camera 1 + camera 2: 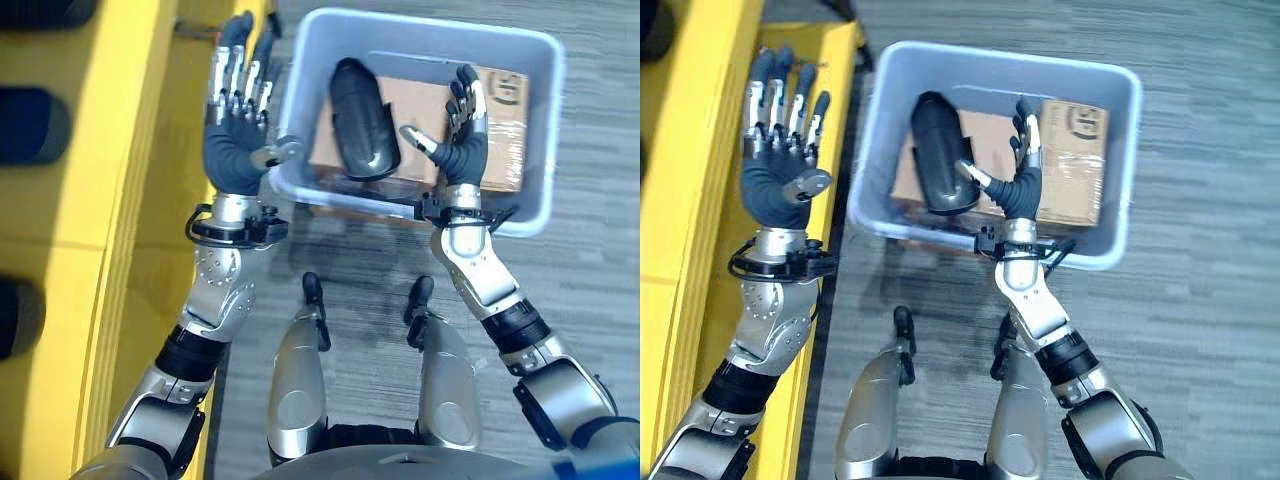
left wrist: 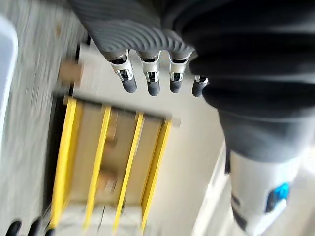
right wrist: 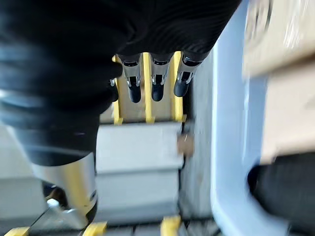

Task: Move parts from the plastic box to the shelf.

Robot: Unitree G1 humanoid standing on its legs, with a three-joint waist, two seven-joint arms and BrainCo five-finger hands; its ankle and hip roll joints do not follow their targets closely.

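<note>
the black part (image 1: 363,118) lay inside the plastic box (image 1: 300,70), resting on one of two cardboard cartons (image 1: 500,120) that together filled most of the box floor. it was a rounded, glossy shell, longer than wide — probably stiff moulded plastic and fairly light, though its sheen suggested a surface that could slip under smooth fingertips. the best hold looked to be across its narrower width, thumb on one long side and fingers on the other, near the middle so it would not tip. the cartons, by contrast, were squared and matte, likely heavier, and would want both hands.

the right hand (image 1: 462,135) hovered over the box just beside the part, palm turned toward it, fingers straight and spread, thumb held apart — holding nothing and, as far as could be judged, not touching the shell. the left hand (image 1: 780,150) was raised outside the box on the side of the yellow shelf (image 1: 690,180), fingers likewise extended and apart, empty. both forearms reached forward from the body toward the box, which stood on grey carpet (image 1: 1200,300).
</note>
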